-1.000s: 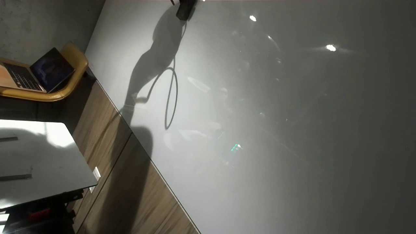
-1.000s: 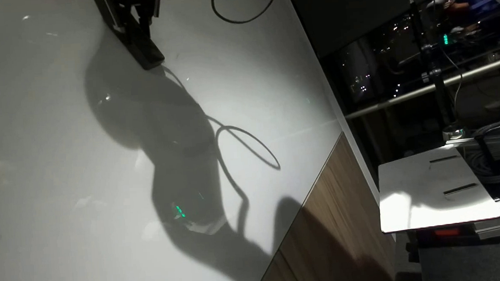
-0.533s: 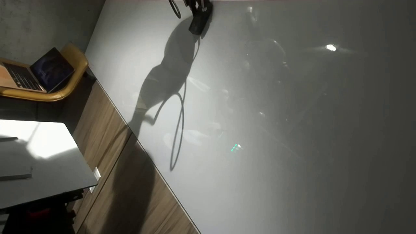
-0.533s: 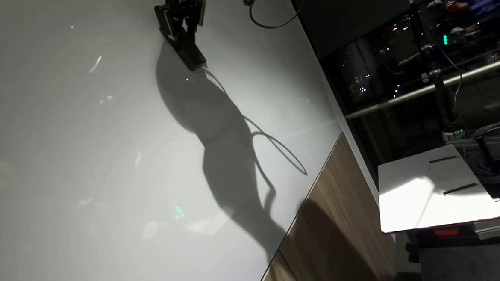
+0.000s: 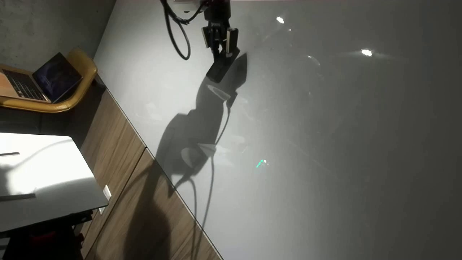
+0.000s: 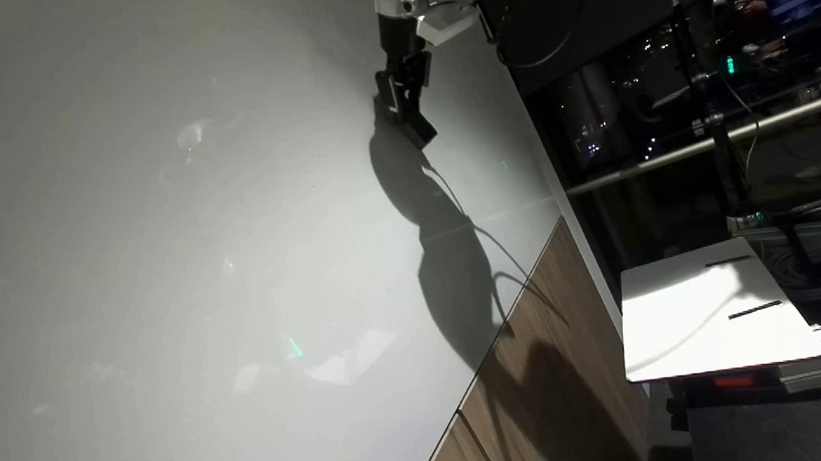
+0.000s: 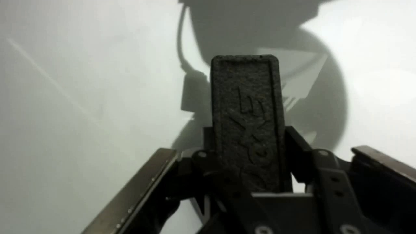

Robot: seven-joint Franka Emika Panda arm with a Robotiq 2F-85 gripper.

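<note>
End effector [image 7: 252, 146] clamped on dark block [image 7: 246, 97], lettered face showing in wrist view. Block near glossy white board [image 5: 325, 144], seemingly just off it. Step, likely: positioning held block. Next move calls for firm grip, block squared to board.

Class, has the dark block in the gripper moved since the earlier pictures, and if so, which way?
Yes: in an exterior view, the dark block has moved right and slightly down the picture, nearer the wood-grain panel.
</note>
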